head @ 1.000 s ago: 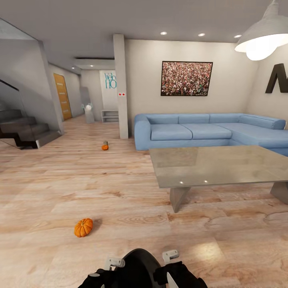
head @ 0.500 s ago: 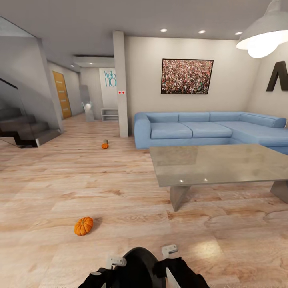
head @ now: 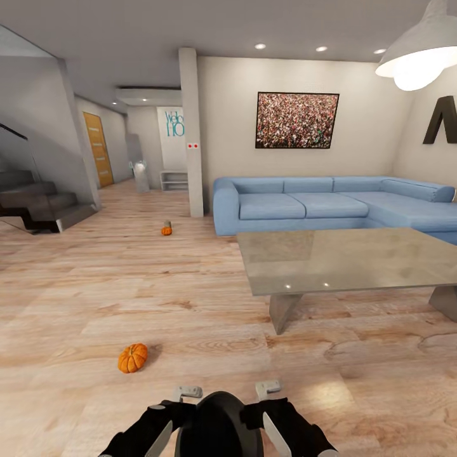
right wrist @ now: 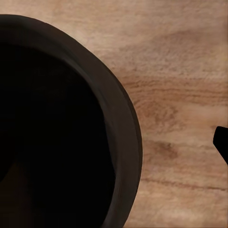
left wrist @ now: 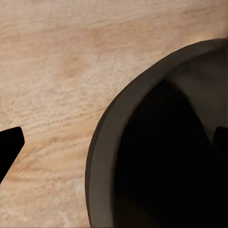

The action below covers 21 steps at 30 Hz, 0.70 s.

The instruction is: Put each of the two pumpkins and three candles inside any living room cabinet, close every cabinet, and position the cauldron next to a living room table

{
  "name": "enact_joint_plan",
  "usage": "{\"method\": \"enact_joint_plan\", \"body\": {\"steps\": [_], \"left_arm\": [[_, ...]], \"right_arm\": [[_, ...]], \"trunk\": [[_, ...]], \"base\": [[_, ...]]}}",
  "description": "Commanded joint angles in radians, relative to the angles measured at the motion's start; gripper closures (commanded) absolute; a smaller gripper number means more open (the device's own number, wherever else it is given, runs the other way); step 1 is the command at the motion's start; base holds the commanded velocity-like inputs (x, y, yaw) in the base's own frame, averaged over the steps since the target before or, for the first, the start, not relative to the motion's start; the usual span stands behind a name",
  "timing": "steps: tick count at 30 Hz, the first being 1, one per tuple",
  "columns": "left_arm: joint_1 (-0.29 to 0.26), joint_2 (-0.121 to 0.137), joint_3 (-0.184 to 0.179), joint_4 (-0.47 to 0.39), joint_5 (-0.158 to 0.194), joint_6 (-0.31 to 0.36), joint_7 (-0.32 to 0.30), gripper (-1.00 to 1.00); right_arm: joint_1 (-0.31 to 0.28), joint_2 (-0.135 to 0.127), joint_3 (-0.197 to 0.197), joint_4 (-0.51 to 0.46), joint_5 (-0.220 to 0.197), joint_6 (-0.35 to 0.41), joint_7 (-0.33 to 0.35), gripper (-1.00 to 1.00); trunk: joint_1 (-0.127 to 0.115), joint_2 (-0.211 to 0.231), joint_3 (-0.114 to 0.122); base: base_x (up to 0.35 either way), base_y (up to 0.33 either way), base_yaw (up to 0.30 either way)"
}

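Arms are what changed most for me: since a second ago both black forearms have swung outward and now flank the cauldron (head: 219, 424) at the bottom of my head view, left gripper (head: 181, 395) and right gripper (head: 266, 388) sitting at either side of its rim. The room itself has barely shifted, so my camera has hardly moved.

Going down in size, the floor (head: 190, 304) is pale wood planks running to the far hallway. The blue sofa (head: 330, 206) wraps the back right corner, and the glass worktop (head: 349, 257) on its grey legs stands just in front of it, ahead and to my right. Stairs (head: 38, 206) rise at the far left, and a pillar (head: 190, 133) stands between hallway and sofa. A picture (head: 297, 120) hangs above the sofa, and a lamp (head: 419, 54) hangs at the upper right.

The cauldron is dark and round, right below me on the floor, well apart from the worktop. In the left wrist view its rim (left wrist: 102, 156) curves over bare planks; the right wrist view shows the same rim (right wrist: 126, 128) from the other side. I cannot tell how wide either pair of fingers stands.

One pumpkin (head: 132, 358) lies on the open floor to my front left. A second pumpkin (head: 166, 231) sits far off near the pillar, with a candle (head: 167, 224) touching or just behind it.
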Motion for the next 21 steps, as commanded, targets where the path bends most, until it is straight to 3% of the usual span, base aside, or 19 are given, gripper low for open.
{"method": "enact_joint_plan", "body": {"steps": [1,17,21], "left_arm": [[-0.001,0.001,-0.005,-0.002,0.010,0.004,0.003,-1.00],[-0.002,0.005,0.004,0.000,0.017,0.004,0.004,-1.00],[-0.002,0.004,-0.001,0.000,0.012,0.004,0.005,-1.00]], "right_arm": [[-0.001,0.000,0.004,0.000,-0.013,0.004,-0.009,-1.00],[-0.001,0.000,0.006,0.017,-0.016,0.004,-0.009,-1.00],[-0.001,0.000,0.006,0.022,-0.016,0.004,-0.009,-1.00]], "trunk": [[0.000,0.000,-0.001],[0.000,0.000,-0.001],[0.001,-0.001,-0.013]], "base": [[0.000,0.000,0.000],[0.000,0.000,0.000],[0.000,0.000,0.000]]}}
